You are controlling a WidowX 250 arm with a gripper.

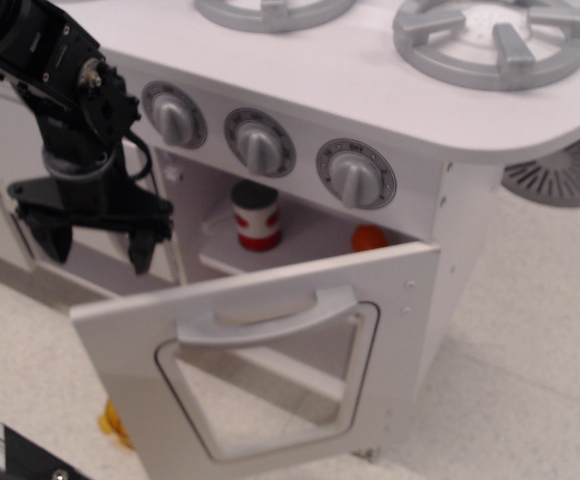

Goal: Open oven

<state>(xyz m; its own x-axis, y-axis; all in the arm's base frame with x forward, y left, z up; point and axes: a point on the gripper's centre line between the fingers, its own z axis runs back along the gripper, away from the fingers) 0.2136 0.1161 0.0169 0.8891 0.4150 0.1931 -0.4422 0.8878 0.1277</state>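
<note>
Jaws on the black robot gripper (98,238) stand spread wide, both fingers pointing down, and I see nothing held between them; they hang just above the left top corner of the door, apart from it as far as I can tell.

1. White toy-kitchen oven (410,120), with three grey knobs across its front panel, fills most of the view. Grey burner rings sit on its top surface.
2. White oven door with the rounded clear window (260,375) is swung well outward, hinged along its right edge, and the cavity behind it is exposed.
3. Grey bar handle (270,312) on the door is untouched.
4. Red-and-white can with a dark lid (257,217) and a small orange item (369,238) rest on the shelf inside.

I judge the opening step to be nearly complete. The next move, in my view, calls for a light outward push on the door's inner side, or a clean withdrawal without catching it.
</note>
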